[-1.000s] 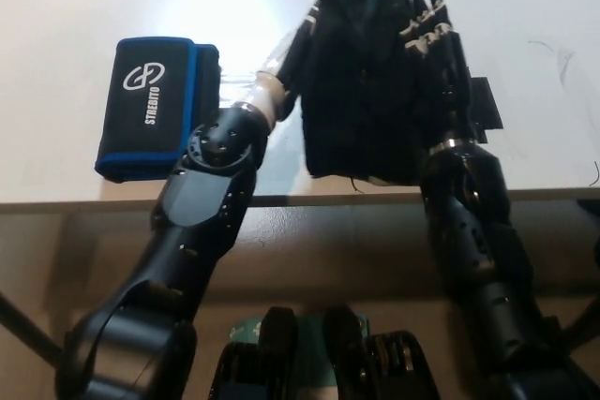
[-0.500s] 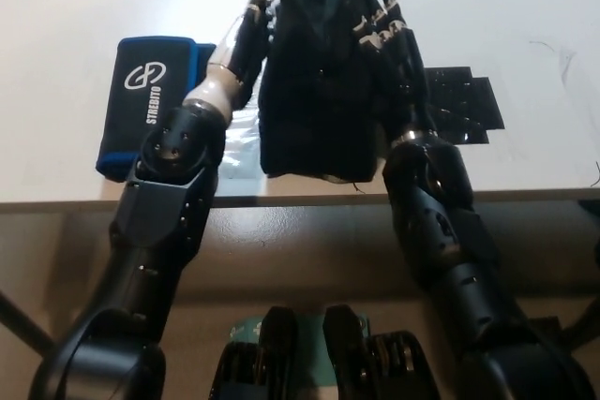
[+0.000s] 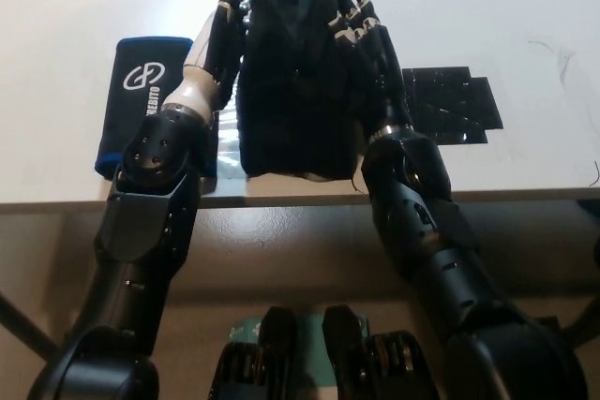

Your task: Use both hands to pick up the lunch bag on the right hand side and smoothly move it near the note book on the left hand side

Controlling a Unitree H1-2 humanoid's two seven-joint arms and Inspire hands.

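1. The black lunch bag (image 3: 295,81) has slid over to the left since a second ago. It now hangs just right of the blue-edged notebook (image 3: 150,105), and the left hand hides part of the notebook's right edge.
2. Both arms moved left with the bag. The camera did not shift, because the table edge sits in the same place.
3. The left hand (image 3: 223,30) is pressed flat on the bag's left side, with its fingers held straight and close together, pointing up.
4. The right hand (image 3: 361,39) is pressed on the bag's right side. Its fingers (image 3: 342,21) curl onto the cloth near the top.
5. The bag is squeezed between the two hands and looks lifted off the table.
6. A flat black patch (image 3: 450,105) on the table, to the right of the right hand's fingers, shows fully now. Before, the arm covered most of it.
7. The table (image 3: 525,7) is white and shiny, with a bright glare near the top. Its front edge runs across the middle, and a tan floor lies below.
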